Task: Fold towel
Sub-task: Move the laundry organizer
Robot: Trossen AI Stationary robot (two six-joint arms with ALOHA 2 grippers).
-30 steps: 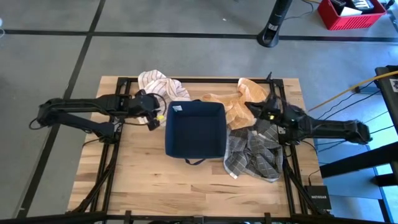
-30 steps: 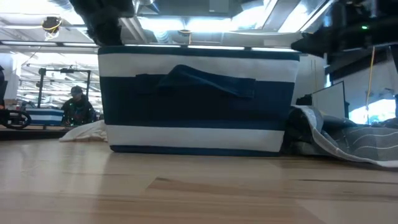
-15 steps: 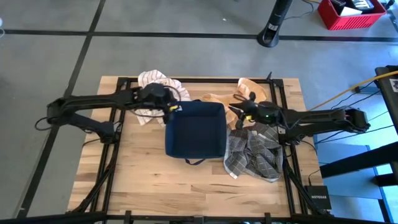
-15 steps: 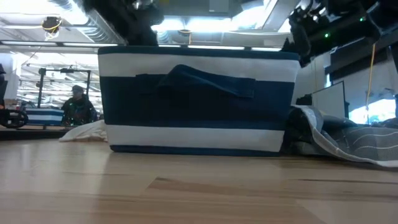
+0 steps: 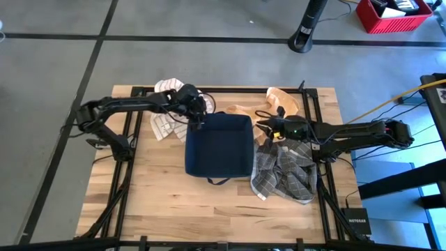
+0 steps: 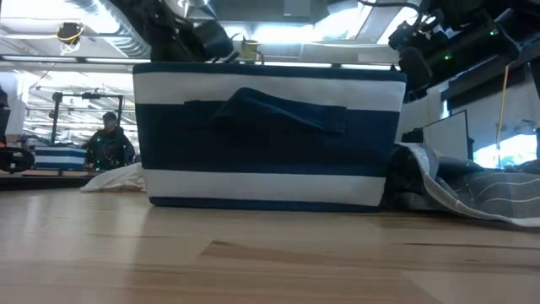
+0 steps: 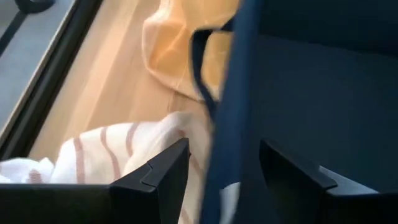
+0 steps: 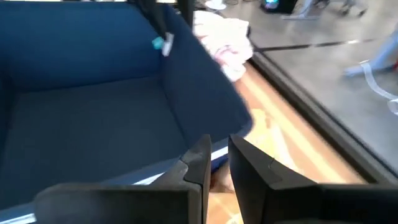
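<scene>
On a wooden table (image 5: 160, 195), a crumpled grey checked towel (image 5: 284, 174) lies nearest the front edge, just right of an empty navy fabric bin (image 5: 218, 145) at the table's centre, touching its right side. The right gripper (image 5: 267, 128) hovers at the bin's right rim, over the tan cloth (image 5: 259, 117), its fingers drawn nearly together with only a narrow gap and nothing between them. The left gripper (image 5: 197, 117) sits at the bin's far left corner, its fingers spread apart astride the bin's wall, empty. Behind it, toward the far edge, lies a white towel with reddish stripes (image 5: 166, 111), bunched up; the tan cloth spreads across the far right. No towel is laid flat or held, so folding appears not yet begun: the step looks like taking hold of the bin. The next move likely calls for gripping the bin's wall and lifting the bin.
</scene>
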